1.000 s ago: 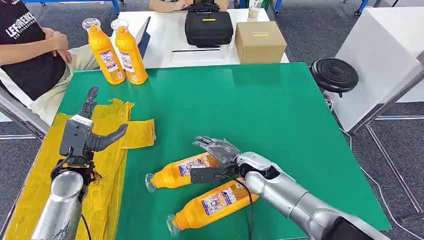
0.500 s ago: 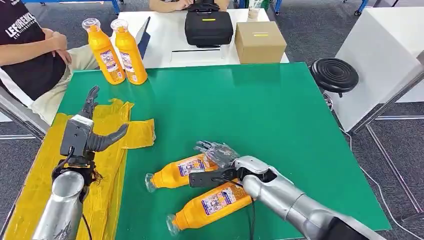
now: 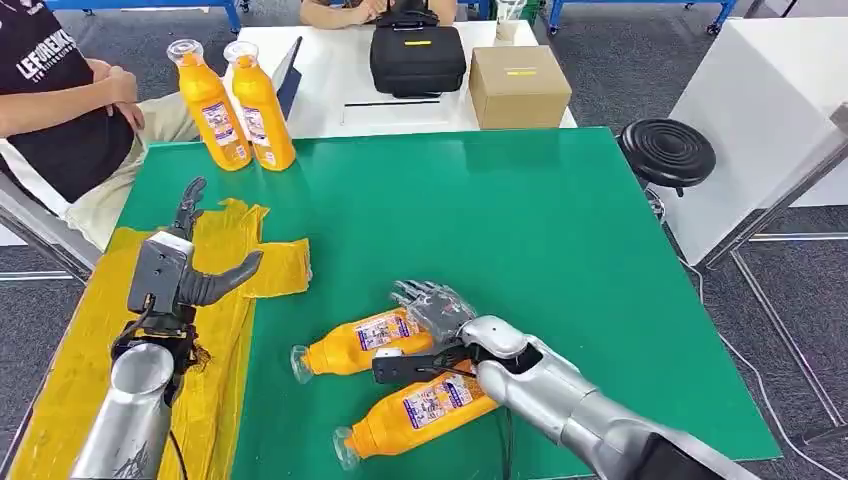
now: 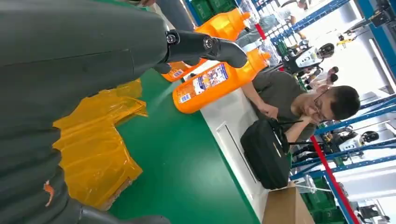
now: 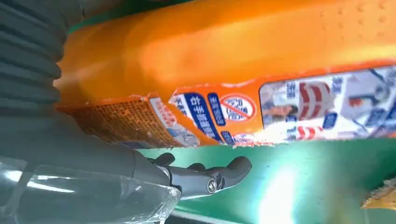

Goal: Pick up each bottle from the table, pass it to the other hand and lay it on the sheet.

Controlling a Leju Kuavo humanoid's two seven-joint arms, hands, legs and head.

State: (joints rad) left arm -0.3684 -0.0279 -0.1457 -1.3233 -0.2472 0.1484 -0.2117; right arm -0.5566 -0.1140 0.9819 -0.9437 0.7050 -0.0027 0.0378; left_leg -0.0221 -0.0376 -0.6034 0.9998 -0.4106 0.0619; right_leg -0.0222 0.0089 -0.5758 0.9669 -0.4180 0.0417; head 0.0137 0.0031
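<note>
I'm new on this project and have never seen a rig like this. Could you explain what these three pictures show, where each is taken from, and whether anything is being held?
This is a two-armed humanoid robot. The wide picture is its own head view, looking down at a green table. The other two come from cameras at its wrists, so they look turned and very close.

Its left robot hand hovers open above a yellow sheet, holding nothing. Its right robot hand reaches over two orange bottles lying on their sides: the farther lying bottle and the nearer lying bottle. Its fingers are on the farther one, but I cannot tell whether they have closed on it. The right wrist view shows that bottle's label up close.

Two upright bottles stand at the far left corner. A person sits beside the table.
</note>
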